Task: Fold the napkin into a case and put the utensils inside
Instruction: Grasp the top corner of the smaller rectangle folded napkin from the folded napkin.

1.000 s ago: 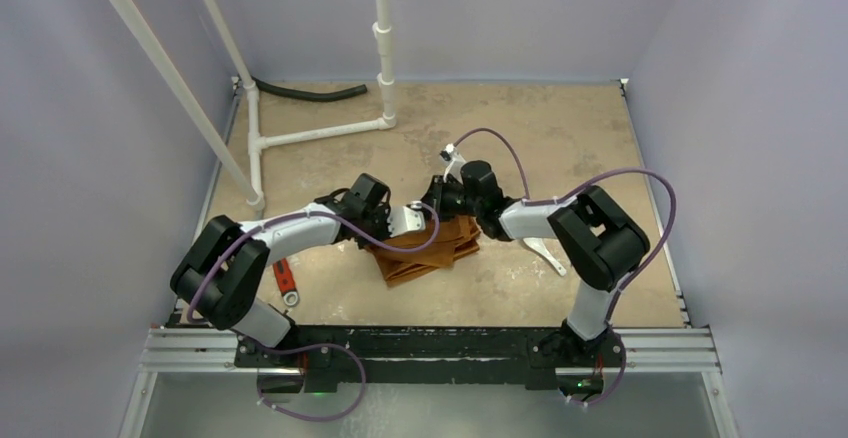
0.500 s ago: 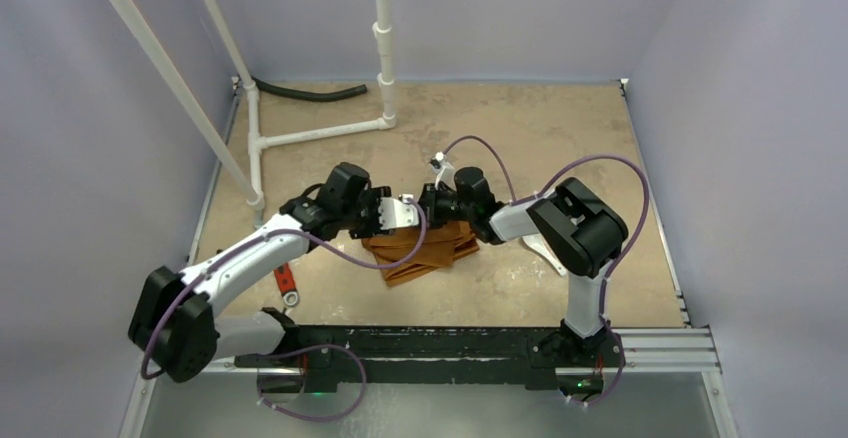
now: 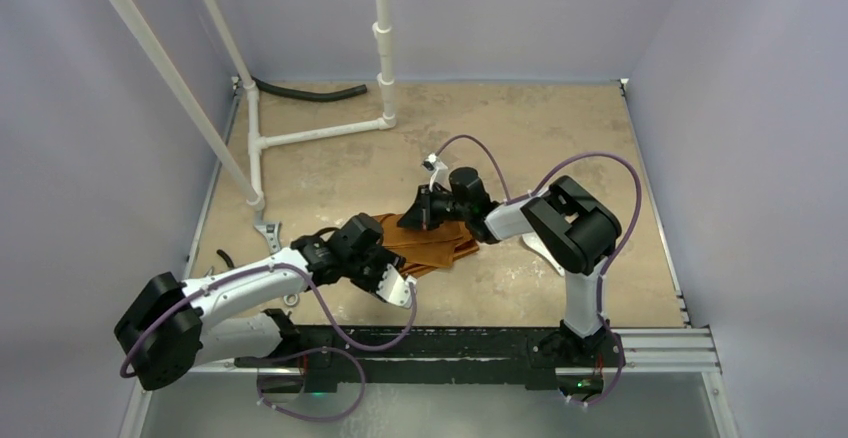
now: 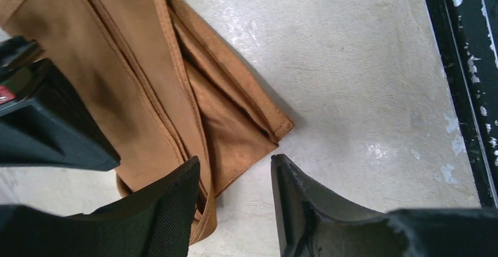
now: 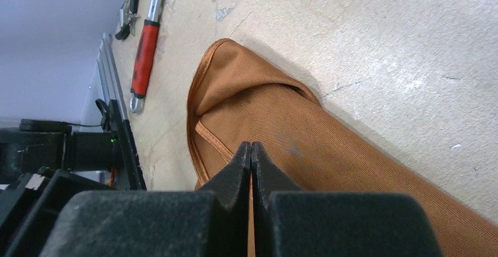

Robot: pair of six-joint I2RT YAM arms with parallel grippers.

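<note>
Under left gripper (image 4: pixel 235 164), released: napkin (image 4: pixel 135 63) corner; right gripper (image 5: pixel 251 146) clenched over far end.

The napkin (image 3: pixel 440 246) is a rust-orange cloth, soft and a little shiny. It lies flat near the middle of the counter, folded over itself into a few layers, so it looks like a long, thick strip. Neat sewn edges run along the folds. One end has a pointy corner and the other end is a round, puffy fold. It has some creases.
</note>
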